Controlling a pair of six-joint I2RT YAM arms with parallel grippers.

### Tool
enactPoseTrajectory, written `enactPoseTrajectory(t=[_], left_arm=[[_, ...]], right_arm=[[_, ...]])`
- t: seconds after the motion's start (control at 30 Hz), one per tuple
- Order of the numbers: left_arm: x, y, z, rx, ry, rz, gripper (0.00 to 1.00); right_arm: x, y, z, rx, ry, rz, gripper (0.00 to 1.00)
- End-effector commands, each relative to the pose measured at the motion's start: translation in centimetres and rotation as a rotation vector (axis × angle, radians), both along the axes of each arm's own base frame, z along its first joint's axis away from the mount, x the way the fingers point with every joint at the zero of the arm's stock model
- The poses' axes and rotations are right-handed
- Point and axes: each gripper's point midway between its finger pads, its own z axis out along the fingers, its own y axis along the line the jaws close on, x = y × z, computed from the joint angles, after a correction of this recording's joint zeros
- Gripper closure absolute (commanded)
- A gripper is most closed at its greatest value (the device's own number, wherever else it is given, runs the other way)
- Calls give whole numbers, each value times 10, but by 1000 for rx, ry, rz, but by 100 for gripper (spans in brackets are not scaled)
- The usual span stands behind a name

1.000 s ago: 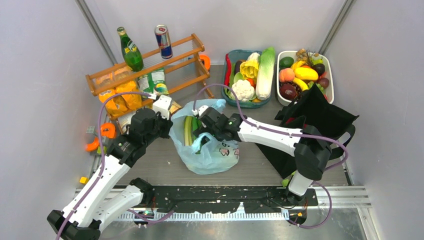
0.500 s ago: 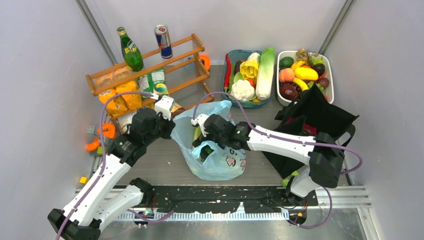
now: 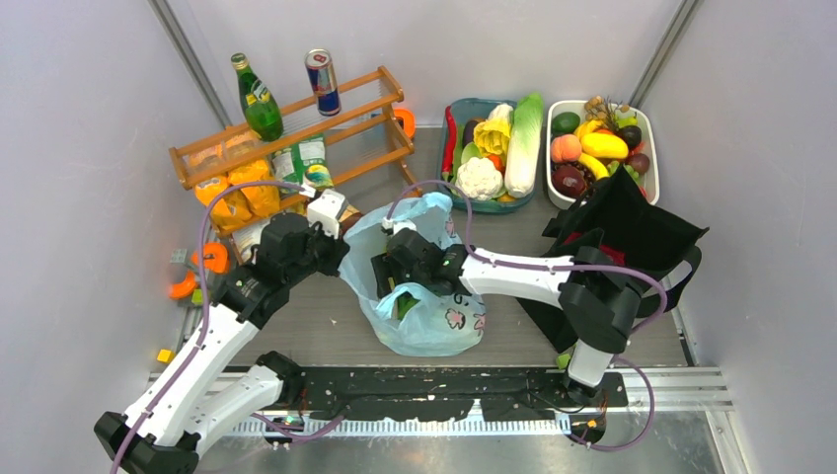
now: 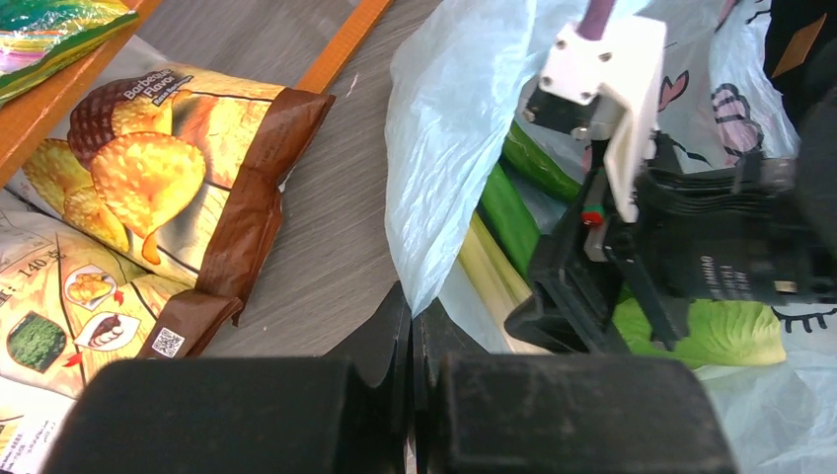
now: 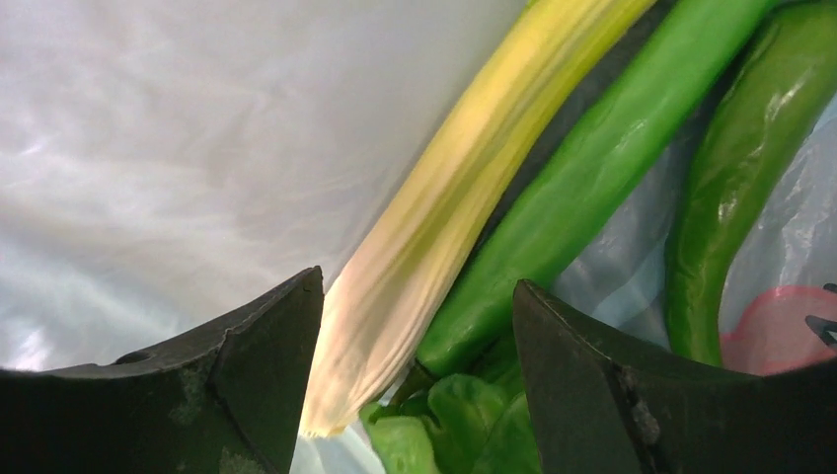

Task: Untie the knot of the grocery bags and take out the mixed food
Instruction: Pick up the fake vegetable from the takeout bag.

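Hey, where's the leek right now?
The leek lies inside the light-blue bag at mid-table in the top view; the right wrist view shows it between the bag's plastic wall and a green cucumber, its pale end inside the open right gripper.

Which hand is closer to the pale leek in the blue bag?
Right. The right hand is inside the blue bag, with the leek's end between its open fingers. The left hand pinches the bag's rim, off to one side.
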Motion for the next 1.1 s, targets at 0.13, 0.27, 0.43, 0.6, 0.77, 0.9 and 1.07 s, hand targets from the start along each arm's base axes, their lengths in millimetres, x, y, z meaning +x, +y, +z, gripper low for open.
enactPoseTrajectory(t=[0.13, 0.27, 0.43, 0.6, 0.77, 0.9, 1.07], left_arm=[[4, -6, 13, -35, -51, -25, 100], [4, -7, 13, -37, -48, -30, 100], [4, -10, 11, -38, -38, -39, 100], [4, -11, 11, -41, -36, -45, 100], [4, -10, 10, -37, -36, -39, 100], [5, -9, 10, -36, -38, -34, 100], [6, -5, 10, -26, -42, -15, 100]], right_arm=[[13, 6, -28, 11, 37, -165, 22], [11, 14, -44, 8, 70, -168, 22], [10, 23, -53, 23, 74, -184, 21], [11, 27, -58, 41, 76, -188, 40], [15, 31, -29, 134, 32, -192, 80], [23, 31, 4, 200, -33, -208, 95], [28, 24, 47, 278, -108, -227, 95]])
